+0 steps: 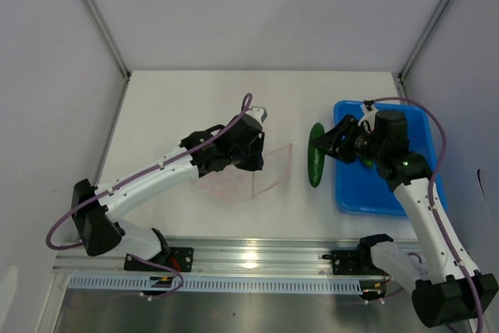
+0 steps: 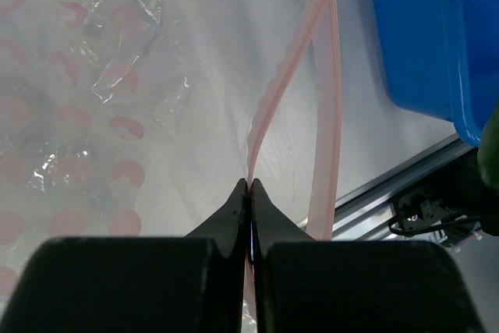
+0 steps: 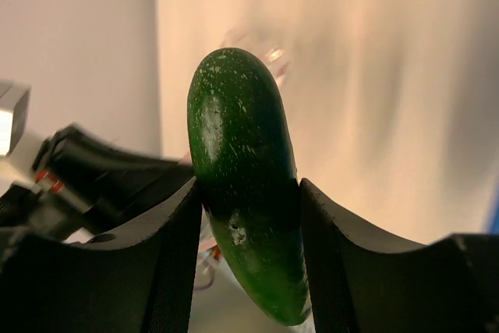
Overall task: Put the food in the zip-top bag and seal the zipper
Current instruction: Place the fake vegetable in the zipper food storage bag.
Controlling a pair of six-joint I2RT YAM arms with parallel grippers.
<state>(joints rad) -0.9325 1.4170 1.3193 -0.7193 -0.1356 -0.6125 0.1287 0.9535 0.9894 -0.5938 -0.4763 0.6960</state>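
The clear zip-top bag (image 1: 234, 181) with pink dots lies on the table left of centre and fills the left wrist view (image 2: 78, 115). My left gripper (image 1: 256, 160) (image 2: 250, 186) is shut on one lip of the pink zipper (image 2: 284, 83), and the other lip (image 2: 331, 122) hangs apart, so the mouth stands open. My right gripper (image 1: 331, 143) (image 3: 249, 186) is shut on a long dark green piece of food (image 1: 316, 155) (image 3: 238, 130), held between the bag's mouth and the blue bin. The chili and the yellow-orange piece are out of view.
The blue plastic bin (image 1: 421, 193) (image 2: 421, 37) sits at the right, under my right arm, with a small green bit (image 1: 366, 163) showing beside the wrist. A metal rail (image 1: 249, 259) runs along the table's near edge. White walls enclose the table.
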